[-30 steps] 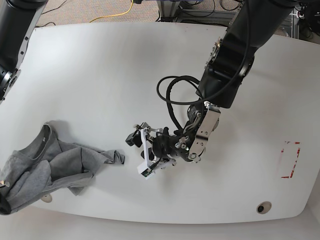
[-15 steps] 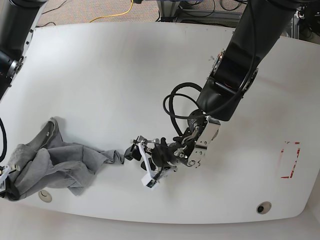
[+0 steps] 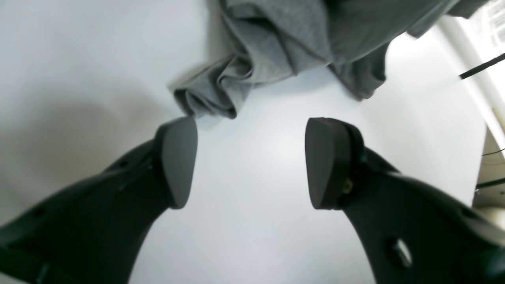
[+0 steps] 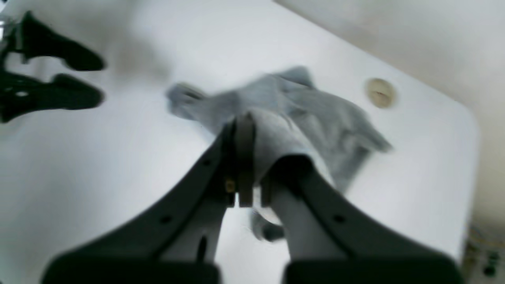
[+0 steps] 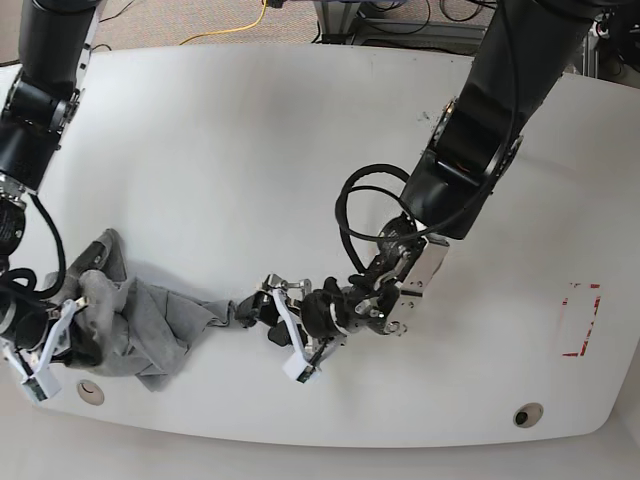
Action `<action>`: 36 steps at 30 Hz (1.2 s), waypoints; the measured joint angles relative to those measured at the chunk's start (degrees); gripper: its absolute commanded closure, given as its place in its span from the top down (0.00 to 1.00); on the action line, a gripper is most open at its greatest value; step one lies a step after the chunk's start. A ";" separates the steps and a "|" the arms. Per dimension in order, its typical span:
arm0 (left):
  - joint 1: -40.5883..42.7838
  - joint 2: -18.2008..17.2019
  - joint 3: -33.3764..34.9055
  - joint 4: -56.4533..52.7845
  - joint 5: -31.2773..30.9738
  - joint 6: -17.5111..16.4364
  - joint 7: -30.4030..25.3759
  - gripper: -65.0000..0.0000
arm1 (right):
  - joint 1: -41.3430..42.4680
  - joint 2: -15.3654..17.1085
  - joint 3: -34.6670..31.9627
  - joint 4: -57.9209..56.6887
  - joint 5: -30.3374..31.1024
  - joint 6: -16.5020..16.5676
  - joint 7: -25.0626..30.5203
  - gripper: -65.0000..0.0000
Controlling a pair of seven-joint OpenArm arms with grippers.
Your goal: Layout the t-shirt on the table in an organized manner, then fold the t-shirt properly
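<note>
Heather-grey t-shirt point(image 5: 140, 325), plain and unpatterned on the side showing, darker grey in the folds. White bench point(image 5: 230, 150), smooth and glossy, with a red dashed rectangle point(image 5: 580, 320) near one end, a dark round grommet point(image 5: 526, 414) and a pale beige one point(image 4: 379, 93). Matte black left hand point(image 3: 252, 157) with dark grey pads point(image 3: 179, 157). Black right hand point(image 4: 246, 157). Black arms point(image 5: 500, 110), black cable loop point(image 5: 355, 215), white bracket point(image 5: 293, 352). Yellow cord point(image 5: 240, 25) on brownish floor point(image 5: 170, 20).

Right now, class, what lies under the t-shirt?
The white table lies under the t-shirt, with a round hole beside its edge. Anything beneath the bunched cloth is covered.
</note>
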 measured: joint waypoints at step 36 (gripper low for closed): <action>4.61 -10.12 -5.81 23.37 -3.87 -0.13 5.88 0.62 | -34.95 -24.20 -10.67 16.63 -1.14 -0.22 -0.50 0.00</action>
